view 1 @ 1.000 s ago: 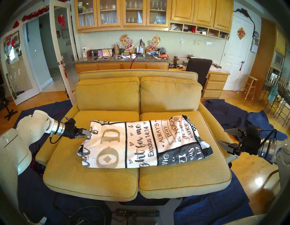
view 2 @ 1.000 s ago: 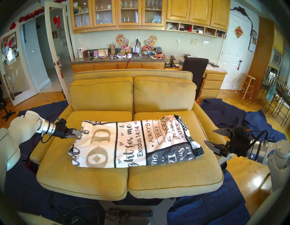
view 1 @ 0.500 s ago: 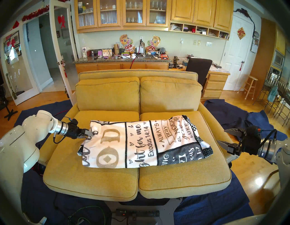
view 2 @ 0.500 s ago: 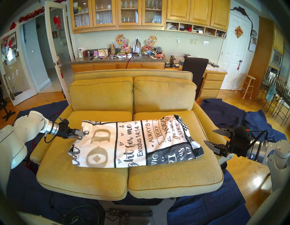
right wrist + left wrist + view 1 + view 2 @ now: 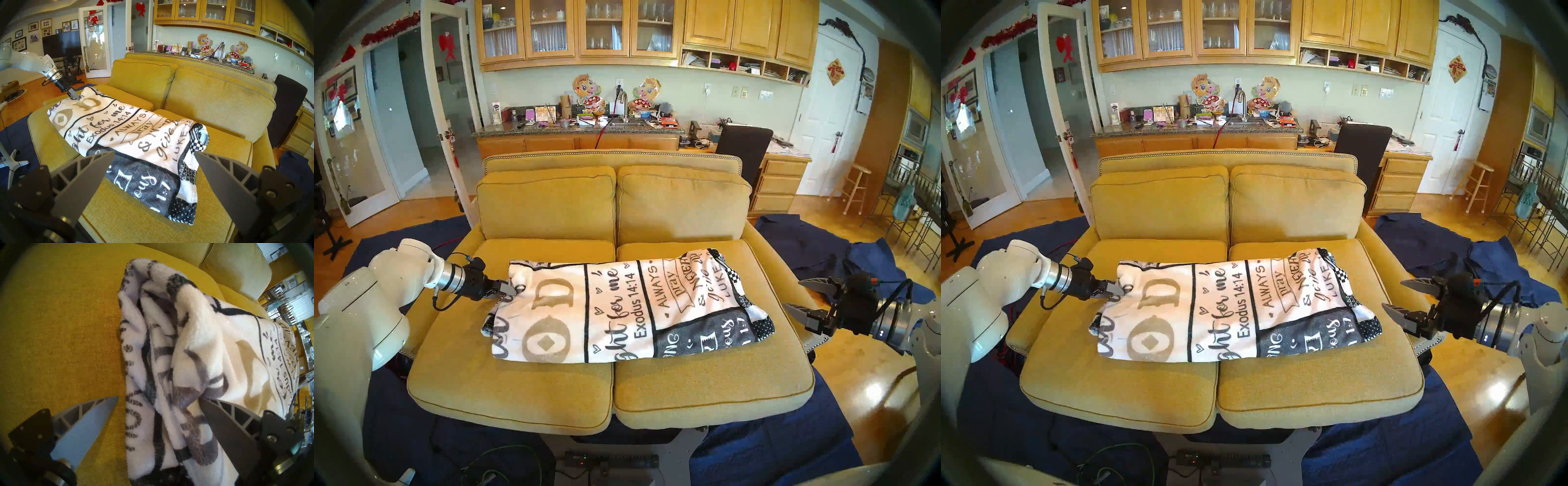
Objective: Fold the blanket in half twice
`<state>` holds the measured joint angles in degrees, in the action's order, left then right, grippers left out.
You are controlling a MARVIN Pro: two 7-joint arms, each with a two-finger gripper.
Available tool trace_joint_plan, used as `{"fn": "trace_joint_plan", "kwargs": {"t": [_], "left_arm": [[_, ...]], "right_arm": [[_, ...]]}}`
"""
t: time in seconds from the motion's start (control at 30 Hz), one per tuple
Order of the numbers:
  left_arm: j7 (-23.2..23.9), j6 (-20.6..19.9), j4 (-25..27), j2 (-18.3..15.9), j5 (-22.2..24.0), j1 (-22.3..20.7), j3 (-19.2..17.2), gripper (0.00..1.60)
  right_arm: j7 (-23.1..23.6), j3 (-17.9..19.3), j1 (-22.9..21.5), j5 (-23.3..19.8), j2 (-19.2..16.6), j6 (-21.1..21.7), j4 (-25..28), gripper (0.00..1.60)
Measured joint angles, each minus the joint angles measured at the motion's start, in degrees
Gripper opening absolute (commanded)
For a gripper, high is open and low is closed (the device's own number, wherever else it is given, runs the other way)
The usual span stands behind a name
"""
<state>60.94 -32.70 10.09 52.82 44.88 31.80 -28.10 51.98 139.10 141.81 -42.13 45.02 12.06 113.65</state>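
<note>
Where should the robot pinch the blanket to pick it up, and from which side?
Probably the bunched far-left corner of the blanket, coming from the sofa's left side. There the layers end in loose, stacked edges that a pinch could gather together. The open left gripper is already astride those folds, one finger on the cushion side, one on top.

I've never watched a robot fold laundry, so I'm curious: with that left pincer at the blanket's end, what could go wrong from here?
1. The left pincer is open across several bunched layers of the blanket; closing here may catch only some, leaving a crooked fold.
2. The right pincer hangs open, clear of the blanket, so pulling with one arm might drag the blanket along the sofa rather than fold it.
</note>
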Motion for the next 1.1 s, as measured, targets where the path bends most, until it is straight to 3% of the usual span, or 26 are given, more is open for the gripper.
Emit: {"fn": "trace_joint_plan", "kwargs": {"t": [0.33, 0.63, 1.1], "left_arm": [[-0.80, 0.10, -1.55, 1.25, 0.09, -0.07, -0.71, 1.60], [2.64, -3.08, -2.02, 1.36, 0.55, 0.01, -1.55, 1.60], [6.16, -4.91, -1.47, 1.95, 0.45, 0.97, -1.51, 1.60]], "right_arm": [[0.01, 0.01, 0.00, 0.00, 0.00, 0.00, 0.00, 1.60], [0.02, 0.01, 0.00, 0.00, 0.00, 0.00, 0.00, 1.60], [0.05, 0.05, 0.00, 0.00, 0.01, 0.00, 0.02, 1.60]]}}
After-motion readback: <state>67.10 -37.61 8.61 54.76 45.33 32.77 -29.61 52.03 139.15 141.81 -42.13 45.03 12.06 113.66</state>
